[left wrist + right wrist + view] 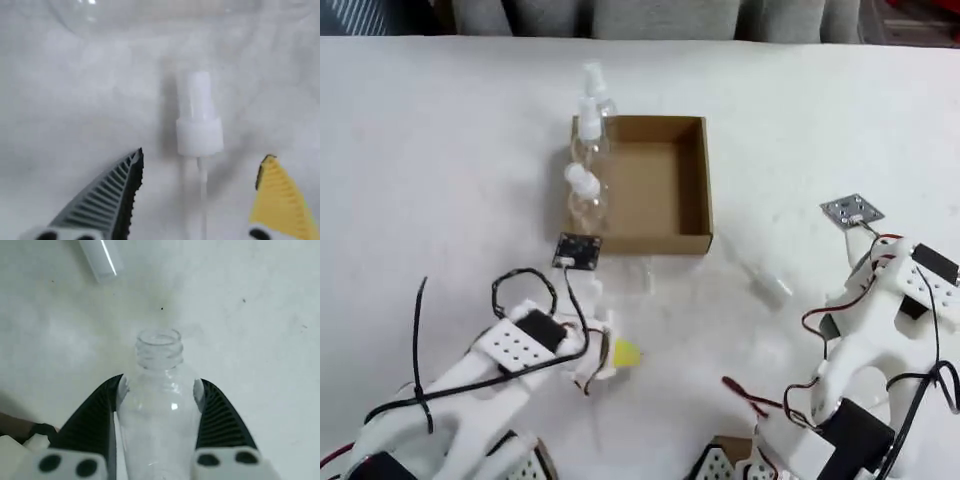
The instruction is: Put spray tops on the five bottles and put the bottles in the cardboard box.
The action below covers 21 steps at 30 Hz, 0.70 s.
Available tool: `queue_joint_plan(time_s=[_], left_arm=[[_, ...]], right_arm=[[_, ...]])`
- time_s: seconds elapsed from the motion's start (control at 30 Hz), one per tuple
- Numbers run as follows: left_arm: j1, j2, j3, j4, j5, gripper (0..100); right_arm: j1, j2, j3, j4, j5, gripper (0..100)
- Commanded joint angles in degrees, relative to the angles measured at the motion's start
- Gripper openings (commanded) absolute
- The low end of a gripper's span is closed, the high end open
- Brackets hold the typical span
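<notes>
My left gripper is open and low over the table, its grey finger and yellow finger on either side of a white spray top lying flat. A clear bottle blurs just beyond it. My right gripper is shut on a clear bottle with a bare, open neck. The cardboard box sits mid-table. Three clear bottles with spray tops line its left wall; I cannot tell whether they are inside. The left gripper hangs in front of the box.
Another spray top lies on the white table right of the box's front corner, seen also as a white tube beyond the held bottle. The right arm crouches at the lower right. Cables trail over both arms.
</notes>
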Motion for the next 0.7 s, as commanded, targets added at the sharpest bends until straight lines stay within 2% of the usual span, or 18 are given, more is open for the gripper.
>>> queue_joint_plan(time_s=[0.0,0.1,0.4,0.6,0.67], left_arm=[[-1.0,-0.1,-3.0,0.2,0.2,36],[-1.0,0.4,-3.0,-2.0,2.9,36],[-1.0,0.5,-2.9,-4.7,2.8,36],[-1.0,0.5,-3.0,-6.4,2.6,23],[-1.0,0.5,-2.9,-6.9,1.9,23]], right_arm=[[0.3,-1.6,-2.7,0.6,-0.2,1.6],[0.2,-1.6,-2.7,0.6,-0.2,1.6],[0.0,-1.6,-2.7,0.7,-0.2,1.6],[0.0,-1.6,-2.7,0.7,-0.2,1.6],[0.0,-1.6,-2.7,0.7,-0.2,1.6]])
